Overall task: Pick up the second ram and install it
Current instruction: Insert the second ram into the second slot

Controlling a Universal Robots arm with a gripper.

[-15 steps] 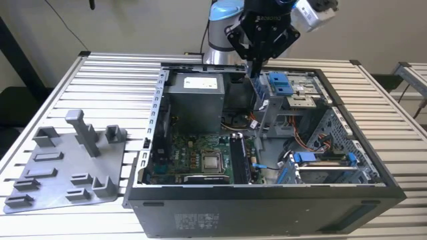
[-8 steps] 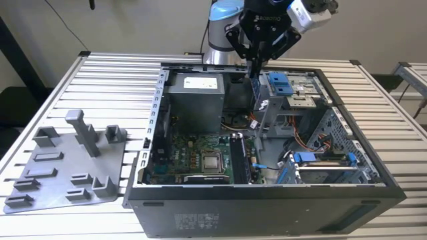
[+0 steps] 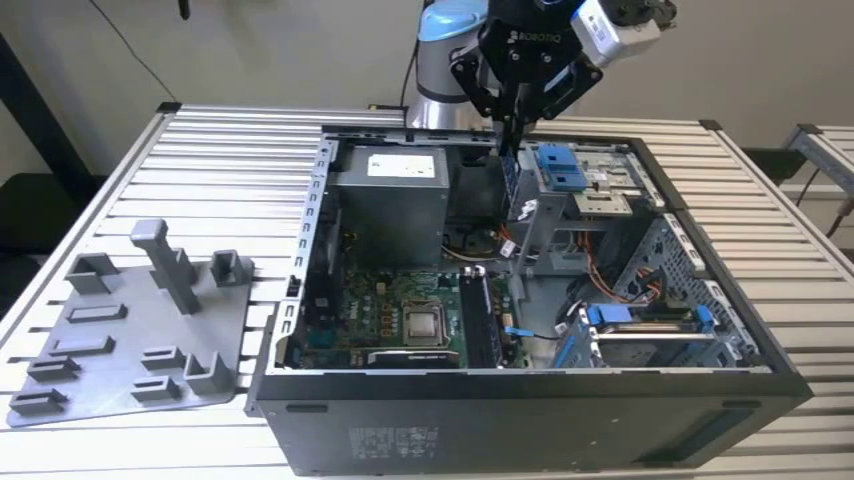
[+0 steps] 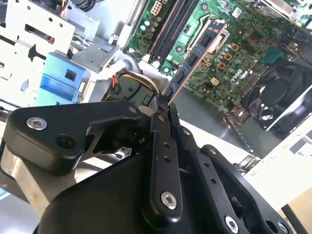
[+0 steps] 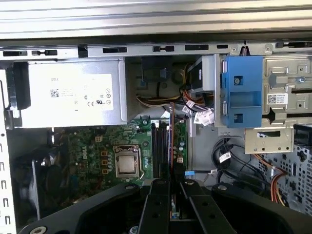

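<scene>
Gripper (image 4: 163,105) pinches the second ram (image 4: 193,61); motherboard (image 4: 246,56) lies below.

Open black metal computer case (image 3: 534,420) noted beneath the fingers (image 5: 157,209); green circuit board (image 3: 350,310) with silver square chip (image 3: 424,322) seen inside. Grey plastic tray with upright posts (image 3: 134,335) recorded well apart.
</scene>
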